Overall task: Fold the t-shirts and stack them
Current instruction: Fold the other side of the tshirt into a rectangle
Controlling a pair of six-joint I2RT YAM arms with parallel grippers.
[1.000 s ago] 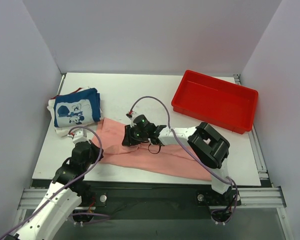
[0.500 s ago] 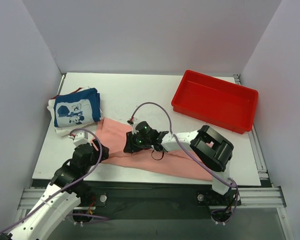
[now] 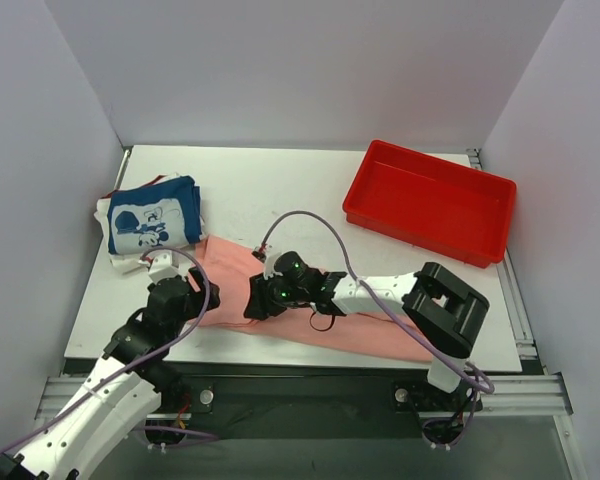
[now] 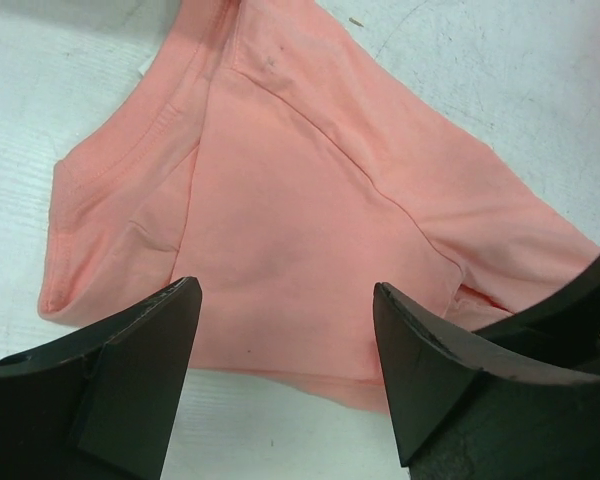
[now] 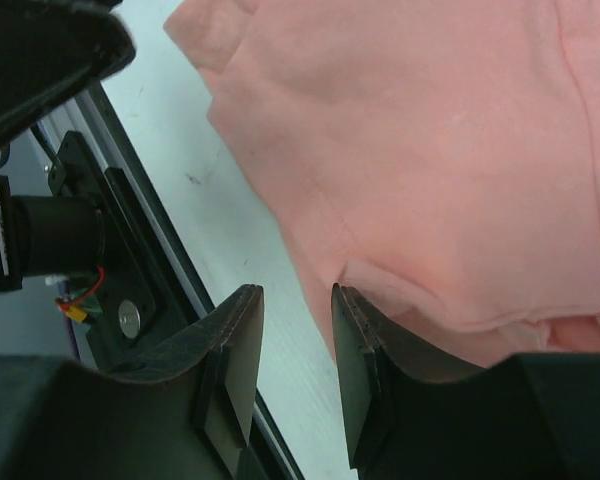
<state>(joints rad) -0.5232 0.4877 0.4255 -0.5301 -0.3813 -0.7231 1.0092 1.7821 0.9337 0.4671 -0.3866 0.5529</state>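
We record, largest first:

- white walls enclosing the back and both sides.
- white table, with metal rails along its near edge.
- salmon-pink t-shirt, spread flat along the table's near edge, from left of middle to the right.
- red tray, at the far right of the table, well apart from the shirts.
- stack of folded t-shirts, far left; the top one is navy with a white mouse print, and we see white and red edges beneath.
- left gripper, jaws spread wide and released, over the pink shirt's left end.
- right gripper, jaws narrowly parted with bare table showing in the gap, at the shirt's near edge and clasping nothing.
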